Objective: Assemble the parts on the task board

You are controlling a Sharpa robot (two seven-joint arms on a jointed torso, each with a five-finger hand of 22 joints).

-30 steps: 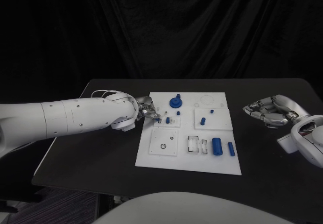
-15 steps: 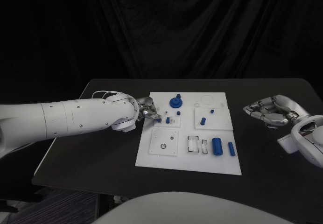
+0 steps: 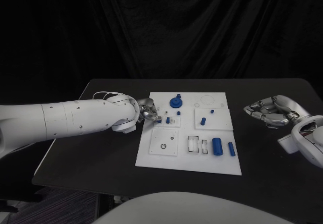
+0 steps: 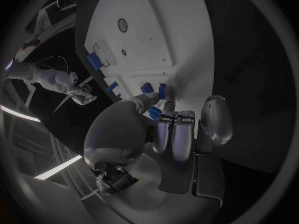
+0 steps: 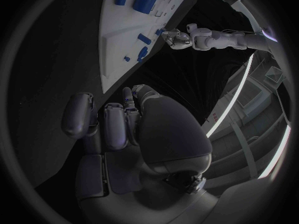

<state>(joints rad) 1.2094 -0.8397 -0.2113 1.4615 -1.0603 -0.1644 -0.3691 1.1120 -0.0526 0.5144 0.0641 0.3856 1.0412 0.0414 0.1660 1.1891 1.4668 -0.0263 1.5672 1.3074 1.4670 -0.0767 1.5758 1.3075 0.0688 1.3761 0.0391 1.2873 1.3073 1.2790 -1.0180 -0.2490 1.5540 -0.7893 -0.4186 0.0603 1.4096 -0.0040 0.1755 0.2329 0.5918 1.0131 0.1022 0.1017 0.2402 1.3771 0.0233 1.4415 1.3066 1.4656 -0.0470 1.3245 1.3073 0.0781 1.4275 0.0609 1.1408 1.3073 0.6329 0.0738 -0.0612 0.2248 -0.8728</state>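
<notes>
The white task board (image 3: 151, 156) lies mid-table. My left hand (image 3: 149, 113) hovers at its left edge over a small square plate (image 3: 173, 122). In the left wrist view its fingertips (image 4: 168, 93) pinch a small blue peg (image 4: 162, 90), seen in the head view as the peg (image 3: 158, 121). Another blue peg (image 3: 167, 120) stands in that plate. A blue round knob (image 3: 176, 101), a peg (image 3: 202, 121), a thick cylinder (image 3: 216, 145) and a thin cylinder (image 3: 231, 149) sit on the board. My right hand (image 3: 272, 111) hangs right of the board with its fingers (image 5: 115, 119) curled in, holding nothing.
A square plate with a round hole (image 3: 164, 142) and narrow slots (image 3: 193, 143) lie at the board's near side. A thin circle outline is drawn near the far right corner. Black table (image 3: 87, 154) surrounds the board on both sides.
The left hand has barely shifted at the small plate, still with the peg. The right hand has stayed where it was.
</notes>
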